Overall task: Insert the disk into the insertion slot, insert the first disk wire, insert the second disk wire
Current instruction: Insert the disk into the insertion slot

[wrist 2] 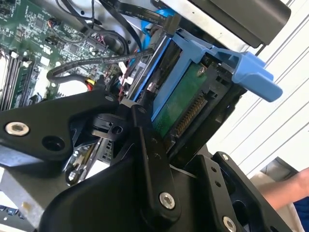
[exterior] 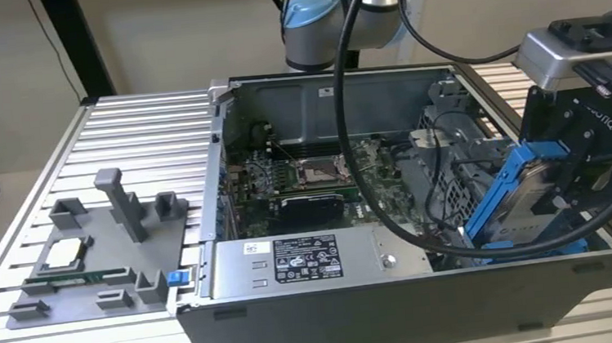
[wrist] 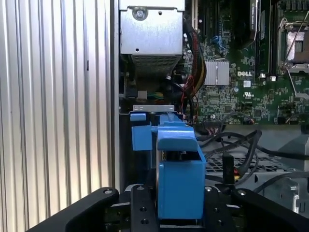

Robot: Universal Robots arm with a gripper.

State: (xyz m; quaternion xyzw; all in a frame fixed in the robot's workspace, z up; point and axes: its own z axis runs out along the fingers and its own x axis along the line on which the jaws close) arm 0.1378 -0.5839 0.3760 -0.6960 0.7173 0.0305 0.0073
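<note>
My gripper (exterior: 554,193) is shut on the disk (exterior: 529,191), a silver drive in a bright blue carrier. It holds the disk tilted on edge over the right front corner of the open computer case. The disk's lower end reaches down to the blue rails of the insertion slot (exterior: 542,249). In the second wrist view the disk (wrist 2: 183,101) shows its green board and connector pins between the black fingers (wrist 2: 145,140). In the first wrist view the blue carrier (wrist: 179,169) stands just ahead of the gripper (wrist: 179,215). Loose black wires (wrist: 231,145) lie beside the bay.
A grey labelled power-supply box (exterior: 302,259) fills the case's front, with the green motherboard (exterior: 306,175) behind it. On the ribbed table at the exterior view's left stands a grey fixture tray (exterior: 84,263). A thick black cable (exterior: 364,134) hangs across the case. A person's arm (wrist 2: 289,188) is nearby.
</note>
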